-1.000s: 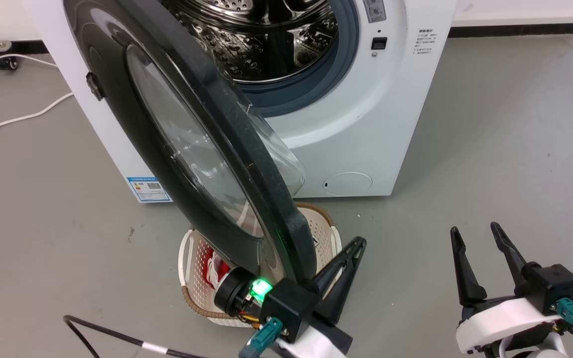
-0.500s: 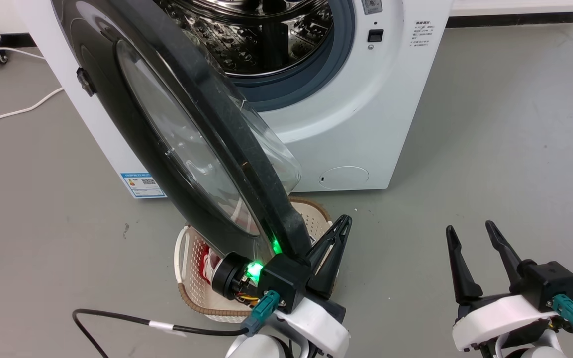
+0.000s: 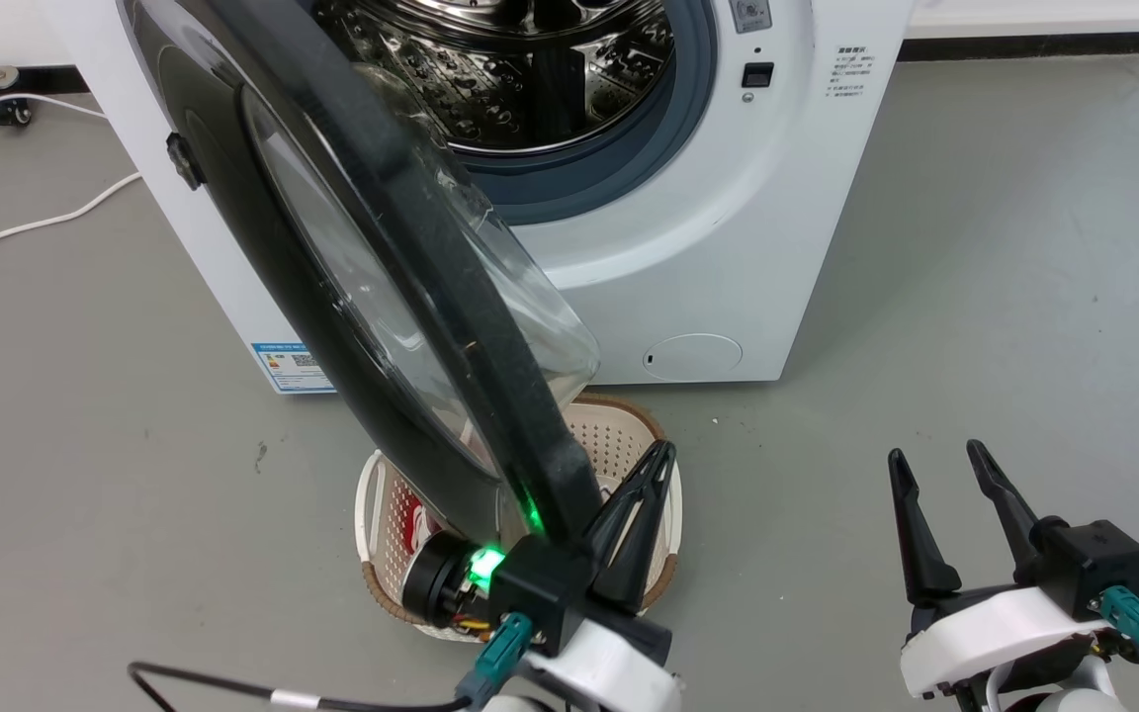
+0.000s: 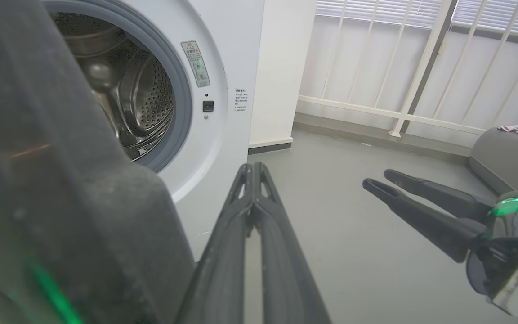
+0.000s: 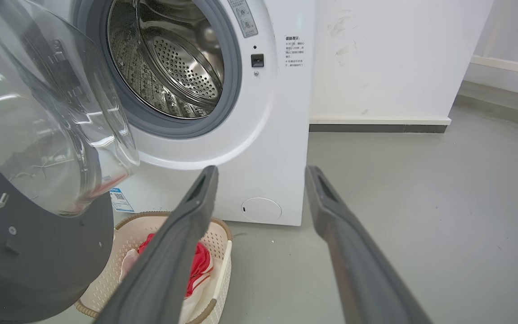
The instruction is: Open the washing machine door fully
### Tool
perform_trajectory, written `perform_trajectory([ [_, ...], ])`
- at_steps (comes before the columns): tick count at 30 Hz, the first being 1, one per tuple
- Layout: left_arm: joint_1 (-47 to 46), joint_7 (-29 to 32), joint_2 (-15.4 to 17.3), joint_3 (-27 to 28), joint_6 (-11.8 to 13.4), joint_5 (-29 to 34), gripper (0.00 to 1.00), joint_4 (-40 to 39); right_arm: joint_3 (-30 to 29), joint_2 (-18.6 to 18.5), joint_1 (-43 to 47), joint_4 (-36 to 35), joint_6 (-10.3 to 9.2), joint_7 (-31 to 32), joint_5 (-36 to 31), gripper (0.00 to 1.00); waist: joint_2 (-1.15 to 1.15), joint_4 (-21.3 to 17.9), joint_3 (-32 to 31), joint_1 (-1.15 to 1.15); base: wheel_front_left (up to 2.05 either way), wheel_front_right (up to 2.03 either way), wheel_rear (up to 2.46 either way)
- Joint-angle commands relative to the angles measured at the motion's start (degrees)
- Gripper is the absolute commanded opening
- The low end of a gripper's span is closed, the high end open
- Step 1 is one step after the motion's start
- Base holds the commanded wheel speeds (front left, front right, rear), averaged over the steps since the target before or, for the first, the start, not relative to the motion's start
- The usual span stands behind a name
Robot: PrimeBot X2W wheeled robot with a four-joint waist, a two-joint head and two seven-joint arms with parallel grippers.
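Left end effector [image 3: 658, 465], its two dark fingers pressed together and holding nothing, lies along the drum-facing side of the washing machine door [image 3: 223, 188], low on the thick black rim. It seems to bear against the rim, though the exact contact is hidden. In the left wrist view the closed fingers point past the blurred rim toward the washing machine [image 3: 728, 247].

Compared with a second ago, this end effector has slid leftward. The door's lower edge has gone with it, by a small amount. The white machine itself sits at nearly the same place in the head view, so this looks like real door movement and not a camera shift.

The door hangs from its hinge on the machine's left side, swung well out. Its clear glass bowl faces the open steel drum [image 3: 530, 79]. Its lower edge hangs over a white laundry basket [image 3: 629, 405] on the floor.

Right end effector [image 3: 938, 457] waits well apart at the lower right, fingers spread and empty.

The push appears to be working, but the door likely has more swing left before it is fully open.
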Motion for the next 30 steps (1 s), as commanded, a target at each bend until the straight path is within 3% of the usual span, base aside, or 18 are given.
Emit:
perform_trajectory([
  [1, 1.07, -0.01, 2.52, 2.34, 1.58, 0.07, 0.0, 0.05, 0.09, 0.19, -0.48, 0.16, -0.04, -0.18, 0.48, 1.0, 0.0, 0.14, -0.02, 0.0, 0.0, 0.0, 0.0],
  [13, 8.42, 1.21, 5.99, 2.44, 4.99, 0.86, 0.0, -8.47, -0.59, 0.18, 0.61, -0.35, -0.04, 0.44, 0.0, 1.0, 0.0, 2.56, -0.5, 0.0, 0.0, 0.0, 0.0],
  [30, 14.5, 0.01, 8.57, 1.91, 7.51, 1.57, 0.0, -15.6, -1.78, 0.16, 1.13, -1.95, -0.04, 1.92, -0.86, 1.0, 0.0, 11.94, -0.48, 0.0, 0.0, 0.0, 0.0],
])
